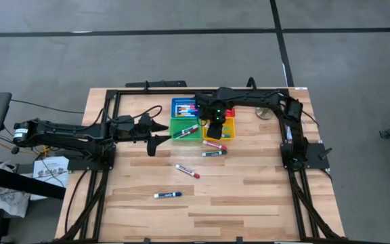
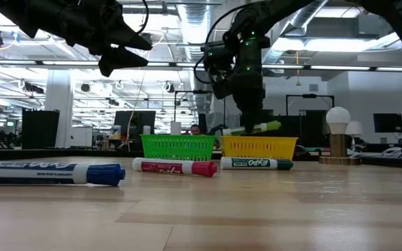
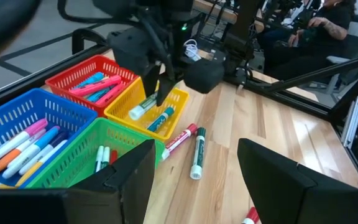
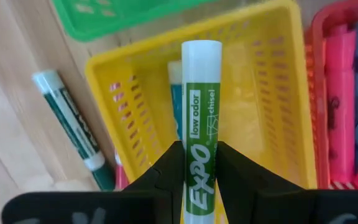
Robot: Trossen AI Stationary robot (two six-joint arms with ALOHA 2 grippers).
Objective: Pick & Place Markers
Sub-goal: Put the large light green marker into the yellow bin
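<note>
From above, the wooden desk (image 1: pixel 249 196) carried four mesh baskets set together. The right tool (image 1: pixel 215 130) hovered over the yellow basket (image 1: pixel 228 129). The left tool (image 1: pixel 160 133) hung beside the green basket (image 1: pixel 185 130). Four markers lay loose on the desk, among them a blue-capped marker (image 1: pixel 168 195).

At desk level, the right tool (image 2: pixel 251 118) held a green marker (image 2: pixel 255 128) level above the yellow basket (image 2: pixel 259 147).

The left wrist view showed the left tool (image 3: pixel 197 180) with its fingers spread wide and nothing between them.

The right wrist view showed the right tool (image 4: pixel 199 163) clamped narrowly on the green marker (image 4: pixel 199 118), above the yellow basket (image 4: pixel 272 87).
</note>
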